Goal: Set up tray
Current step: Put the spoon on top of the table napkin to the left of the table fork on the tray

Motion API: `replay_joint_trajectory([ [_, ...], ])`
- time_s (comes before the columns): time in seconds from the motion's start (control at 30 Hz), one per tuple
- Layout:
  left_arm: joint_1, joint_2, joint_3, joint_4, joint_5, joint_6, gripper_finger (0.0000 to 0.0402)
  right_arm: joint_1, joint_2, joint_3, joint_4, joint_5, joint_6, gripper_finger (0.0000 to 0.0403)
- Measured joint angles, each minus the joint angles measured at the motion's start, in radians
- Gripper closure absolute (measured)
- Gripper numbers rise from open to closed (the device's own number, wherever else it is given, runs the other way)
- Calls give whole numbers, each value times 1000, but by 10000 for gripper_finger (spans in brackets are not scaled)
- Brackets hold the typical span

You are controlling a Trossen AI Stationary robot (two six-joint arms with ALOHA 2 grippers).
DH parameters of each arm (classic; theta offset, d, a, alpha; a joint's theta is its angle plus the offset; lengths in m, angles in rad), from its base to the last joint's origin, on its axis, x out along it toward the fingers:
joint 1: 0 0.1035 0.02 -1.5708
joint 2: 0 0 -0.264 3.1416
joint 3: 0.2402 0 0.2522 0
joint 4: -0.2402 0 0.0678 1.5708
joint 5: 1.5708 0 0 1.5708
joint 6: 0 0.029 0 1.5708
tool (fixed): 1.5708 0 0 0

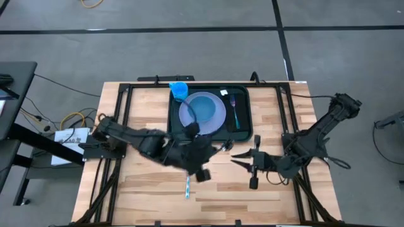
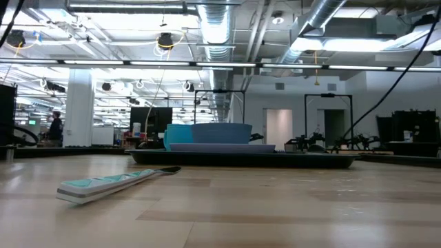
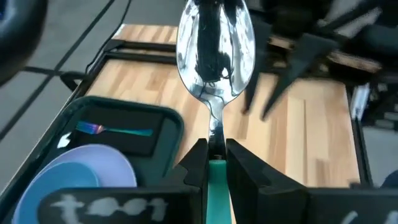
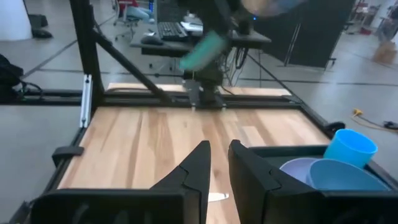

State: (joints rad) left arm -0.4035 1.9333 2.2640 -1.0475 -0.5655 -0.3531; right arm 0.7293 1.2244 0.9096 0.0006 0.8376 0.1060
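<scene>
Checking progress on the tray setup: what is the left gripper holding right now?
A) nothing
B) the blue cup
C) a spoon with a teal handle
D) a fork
C: the left wrist view shows the left gripper shut on the spoon, its teal handle between the fingers and its shiny bowl pointing forward.
</scene>
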Motion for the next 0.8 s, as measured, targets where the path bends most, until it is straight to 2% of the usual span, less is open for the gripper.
replay_joint_trajectory([
  [0.23, -49, -156, -10, -302, -152, -202, 381, 4, 97, 0, 66, 1, 32, 352],
  [0.37, -114, -244, -11, -492, -294, -322, 381, -7, 149, -1, 147, 1, 17, 352],
  [0.5, -158, -328, -36, -517, -413, -350, 381, -32, 187, -1, 218, -2, 7, 352],
  [0.6, -182, -403, -132, -504, -415, -370, 381, -52, 198, 0, 262, -3, -10, 352],
  [0.7, -208, -494, -296, -502, -388, -456, 381, -65, 197, 0, 284, -44, -27, 352],
  [0.8, -233, -606, -487, -384, -388, -481, 381, -79, 195, 0, 286, -75, -45, 352],
])
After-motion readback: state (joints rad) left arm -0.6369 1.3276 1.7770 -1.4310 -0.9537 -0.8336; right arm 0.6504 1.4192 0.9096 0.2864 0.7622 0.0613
